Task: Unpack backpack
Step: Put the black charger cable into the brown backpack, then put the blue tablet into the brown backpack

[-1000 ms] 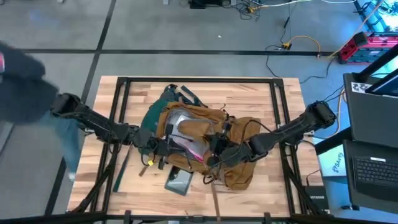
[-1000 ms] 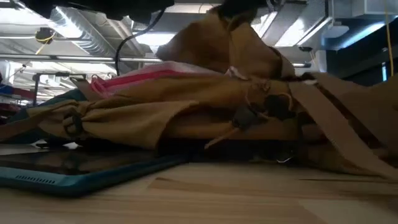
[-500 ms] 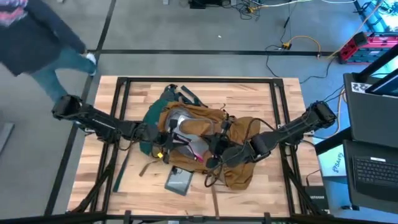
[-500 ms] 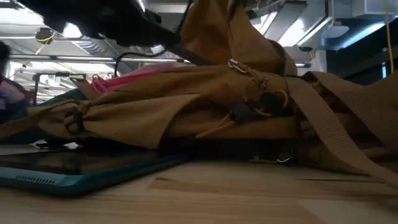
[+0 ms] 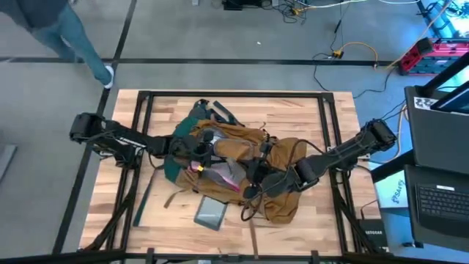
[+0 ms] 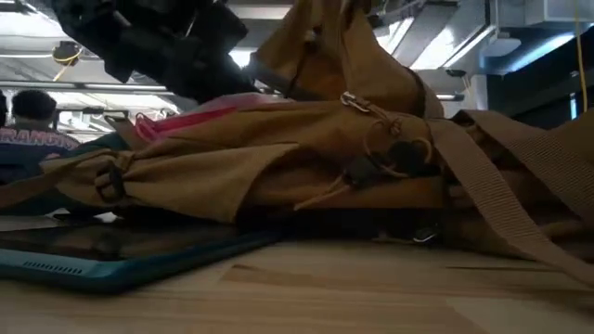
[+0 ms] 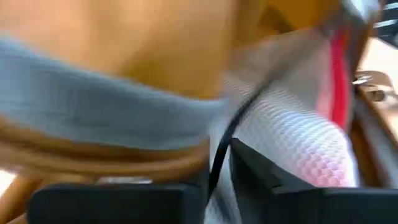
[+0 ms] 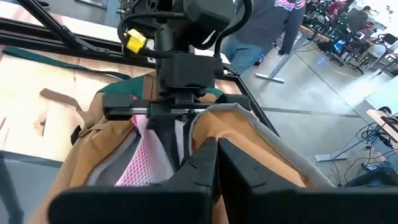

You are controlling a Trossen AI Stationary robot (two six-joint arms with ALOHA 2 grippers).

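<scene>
Table [image 5: 308,110]: a pale wooden top inside a black frame, both arms reaching in from either side

Backpack [image 5: 242,143]: lying flat at the table's centre, tan body with the teal base toward the left arm, mouth open and grey lining showing

Pouch [image 5: 223,174]: a pink-edged mesh pouch sits in the open mouth, mostly inside the backpack

Tablet [image 5: 210,213]: a teal-cased slab on the wood just beside the backpack's near edge, apparently already out

Left gripper [image 8: 163,127]: nosed into the mouth at the pouch; its fingers [image 7: 249,165] stand a little apart around a dark cord, with mesh touching them, though a firm hold on the pouch cannot be told

Right gripper [image 8: 216,163]: fingers pressed together on the backpack's grey-lined rim, lifting the flap so the mouth stays wide

Step in hand: judged to be drawing the pouch out; it would go best with the right arm holding the flap high and steady while the left bites the pouch's pink edge rather than the cord, then draws along the opening so the mesh does not catch the zip

Writing: none legible on the backpack or pouch; partial letters on a person's [image 6: 32,139] shirt in the room behind cannot be read in full
</scene>
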